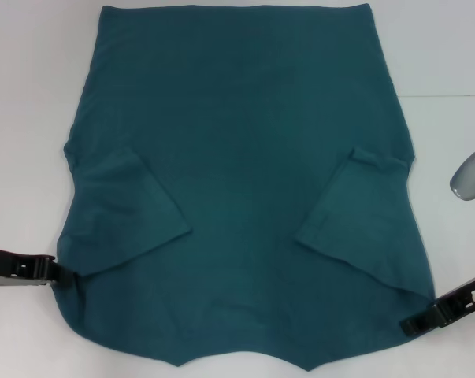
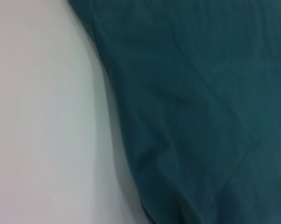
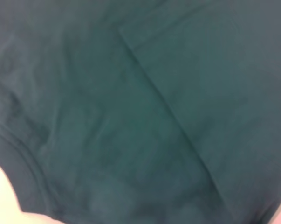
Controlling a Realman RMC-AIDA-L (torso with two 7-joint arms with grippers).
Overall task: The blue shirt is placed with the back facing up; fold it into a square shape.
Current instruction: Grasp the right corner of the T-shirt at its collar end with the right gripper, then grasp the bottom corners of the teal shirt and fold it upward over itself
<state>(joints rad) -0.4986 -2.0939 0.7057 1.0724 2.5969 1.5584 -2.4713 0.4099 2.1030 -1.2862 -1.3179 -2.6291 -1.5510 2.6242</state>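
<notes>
The blue shirt lies flat on the white table, plain side up, with both short sleeves folded inward onto the body. Its left sleeve flap and right sleeve flap form two slanted panels. My left gripper rests low at the shirt's left edge, touching the cloth near the sleeve flap's lower corner. On the opposite side, my right gripper meets the lower right edge. In the left wrist view the shirt's edge runs against the table. The right wrist view is filled with cloth and a fold line.
A grey rounded metal part juts in from the right edge, above the right gripper. Bare white table surrounds the shirt on the left, right and near side.
</notes>
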